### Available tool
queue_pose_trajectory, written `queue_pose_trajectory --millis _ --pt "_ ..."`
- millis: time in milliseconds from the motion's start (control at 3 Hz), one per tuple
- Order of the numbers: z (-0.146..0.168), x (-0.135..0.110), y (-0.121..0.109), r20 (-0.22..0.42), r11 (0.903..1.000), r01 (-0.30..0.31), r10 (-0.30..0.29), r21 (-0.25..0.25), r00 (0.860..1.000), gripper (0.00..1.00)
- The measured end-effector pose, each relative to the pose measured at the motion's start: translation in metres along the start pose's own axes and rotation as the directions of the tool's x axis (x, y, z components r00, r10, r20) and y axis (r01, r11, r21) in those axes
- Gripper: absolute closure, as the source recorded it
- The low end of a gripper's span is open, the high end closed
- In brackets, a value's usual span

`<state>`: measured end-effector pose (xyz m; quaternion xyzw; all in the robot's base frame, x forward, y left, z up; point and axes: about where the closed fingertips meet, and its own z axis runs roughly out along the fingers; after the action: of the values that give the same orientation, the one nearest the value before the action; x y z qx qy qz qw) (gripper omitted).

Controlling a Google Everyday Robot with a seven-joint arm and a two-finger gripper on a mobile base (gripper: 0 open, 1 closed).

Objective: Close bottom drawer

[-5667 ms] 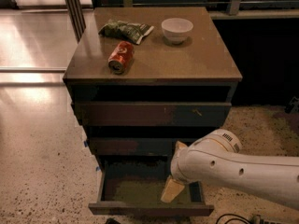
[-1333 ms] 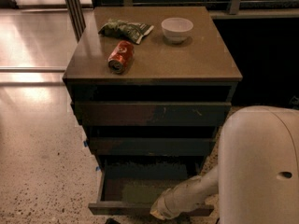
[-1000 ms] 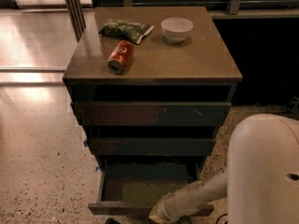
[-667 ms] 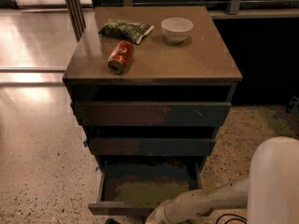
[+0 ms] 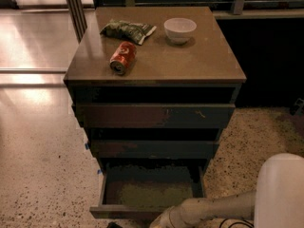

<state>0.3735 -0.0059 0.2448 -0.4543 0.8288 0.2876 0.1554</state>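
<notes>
The bottom drawer (image 5: pixel 151 192) is the lowest of three dark drawers in the cabinet. It stands pulled out, and its olive-grey floor shows. Its flat front edge (image 5: pixel 126 212) runs near the lower border of the view. My pale arm (image 5: pixel 218 207) reaches in from the lower right. My gripper (image 5: pixel 161 221) sits at the very bottom of the view, just in front of the drawer's front and right of its middle. Most of it is cut off by the picture's edge.
The cabinet top (image 5: pixel 209 61) carries a red can (image 5: pixel 122 57) on its side, a green snack bag (image 5: pixel 127 30) and a white bowl (image 5: pixel 180 29). The middle drawer (image 5: pixel 152 148) and top drawer (image 5: pixel 152 115) sit slightly out. Speckled floor lies left and right. A dark wall stands at the right.
My arm has dropped lower and swung from over the drawer's inside to in front of its front edge. The drawer stands as far out as before.
</notes>
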Motion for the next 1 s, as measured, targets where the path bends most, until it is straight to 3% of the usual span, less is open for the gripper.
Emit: queue_pose_trajectory --millis 333,667,1000 --pt "0.000 0.000 0.000 0.000 1.0000 0.000 0.000 0.000 1.000 1.00" --pt "0.002 -0.001 -0.011 0.004 0.9994 0.002 -0.002 0.035 1.000 1.00" --pt "0.008 -0.008 -0.046 0.014 0.9923 0.015 -0.017 0.123 1.000 1.00"
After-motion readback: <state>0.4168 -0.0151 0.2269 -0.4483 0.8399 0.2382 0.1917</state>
